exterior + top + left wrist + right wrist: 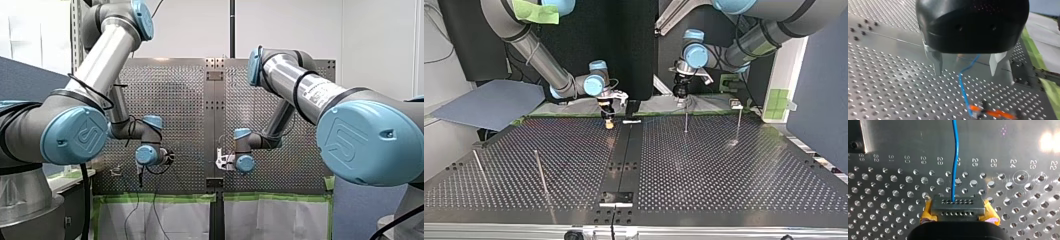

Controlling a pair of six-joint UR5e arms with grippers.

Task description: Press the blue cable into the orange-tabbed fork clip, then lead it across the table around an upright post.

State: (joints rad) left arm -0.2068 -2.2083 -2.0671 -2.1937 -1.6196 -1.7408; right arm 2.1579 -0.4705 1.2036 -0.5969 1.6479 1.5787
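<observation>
In the left wrist view the blue cable [961, 82] runs between my left gripper's [966, 73] metal fingers [937, 62] without touching them; that gripper is open. Ahead of it the cable ends at the orange-tabbed fork clip [988, 113] on the perforated table. In the right wrist view my right gripper [957, 206], with yellow pads [926, 213], is shut on a grey block with rows of holes at the end of the blue cable [955, 160], which leads straight ahead over the plate. In the top view my right gripper [609, 120] is near the far middle seam and my left gripper [681, 97] hangs above a thin upright post [685, 121].
More upright posts stand on the table: one at the top view's far right [739, 125], two at its near left [541, 172] [479, 167]. A dark centre strip [624, 160] splits the plate. A grey sheet [489, 102] lies beyond the far left edge.
</observation>
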